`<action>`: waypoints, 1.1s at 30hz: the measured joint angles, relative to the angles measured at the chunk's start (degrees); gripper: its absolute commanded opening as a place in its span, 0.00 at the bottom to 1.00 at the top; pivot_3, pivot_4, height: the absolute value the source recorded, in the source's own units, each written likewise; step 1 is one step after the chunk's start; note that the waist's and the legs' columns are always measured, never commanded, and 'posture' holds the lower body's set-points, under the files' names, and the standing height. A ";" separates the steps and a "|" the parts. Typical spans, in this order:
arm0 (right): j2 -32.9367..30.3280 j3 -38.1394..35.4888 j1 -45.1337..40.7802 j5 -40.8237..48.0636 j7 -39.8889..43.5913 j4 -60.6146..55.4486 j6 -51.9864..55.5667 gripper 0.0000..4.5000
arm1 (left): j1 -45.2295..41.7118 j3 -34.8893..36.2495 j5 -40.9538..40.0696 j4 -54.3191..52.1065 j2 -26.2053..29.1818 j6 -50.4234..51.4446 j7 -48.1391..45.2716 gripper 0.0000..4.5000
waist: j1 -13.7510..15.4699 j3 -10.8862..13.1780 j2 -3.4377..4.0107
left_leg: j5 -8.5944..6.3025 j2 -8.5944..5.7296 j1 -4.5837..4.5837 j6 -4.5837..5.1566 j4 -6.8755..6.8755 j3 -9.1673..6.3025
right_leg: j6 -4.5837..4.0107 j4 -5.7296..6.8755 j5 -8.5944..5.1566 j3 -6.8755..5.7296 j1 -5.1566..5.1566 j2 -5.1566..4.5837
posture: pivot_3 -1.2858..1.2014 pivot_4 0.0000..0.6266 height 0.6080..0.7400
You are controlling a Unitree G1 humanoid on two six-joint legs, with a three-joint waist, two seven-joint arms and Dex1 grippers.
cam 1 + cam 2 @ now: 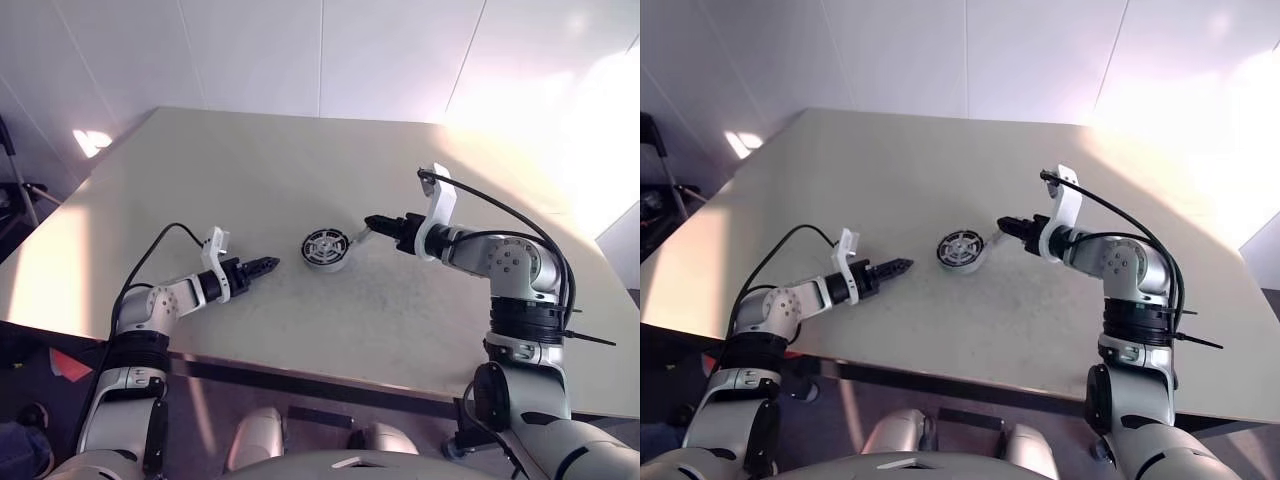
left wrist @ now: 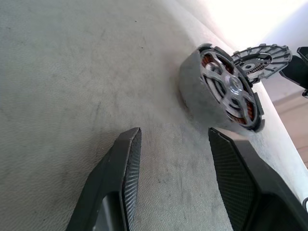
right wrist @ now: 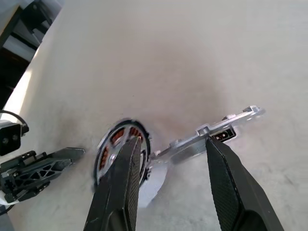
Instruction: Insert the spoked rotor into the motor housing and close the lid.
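Observation:
The motor housing stands on the table, black-ringed with copper windings. The spoked rotor sits inside it, silver spokes facing out. The lid, a grey ribbed disc, stands tilted beside the housing's right edge, its low side near the housing rim. My right gripper reaches in from the right with its fingers apart. The lid lies edge-on just past their tips and seems to touch one fingertip, but it is not clamped. My left gripper rests open on the table left of the housing, holding nothing.
The table is a wide pale surface with its front edge close to me. A dark stand and floor clutter lie beyond its left edge.

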 measured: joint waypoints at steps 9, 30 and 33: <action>-0.31 -1.79 2.35 -2.03 -3.08 0.72 3.76 0.53 | -0.37 -0.12 0.06 0.54 0.24 -0.02 -0.53 0.53 | 0.08 -0.01 0.20 | 0.05 0.00 -0.10 -0.07 -0.15 0.01 | -0.01 0.02 0.00 0.00 -0.17 0.01 | 0.52 0.00 1.00; 3.93 -4.29 1.96 -0.85 -2.38 2.15 1.42 0.01 | -0.64 -0.49 0.25 0.64 0.39 -0.14 -0.63 0.53 | 0.06 0.00 0.22 | 0.05 0.00 -0.13 -0.07 -0.23 0.01 | -0.02 -0.02 0.00 0.00 -0.22 0.01 | 0.52 0.00 1.00; 3.92 -3.94 1.89 -0.23 -1.60 1.06 1.04 0.00 | -0.77 -0.64 0.35 0.70 0.38 -0.19 -0.66 0.53 | 0.06 -0.01 0.22 | 0.05 0.00 -0.13 -0.07 -0.24 0.02 | -0.01 -0.02 0.00 0.00 -0.22 0.01 | 0.52 0.00 1.00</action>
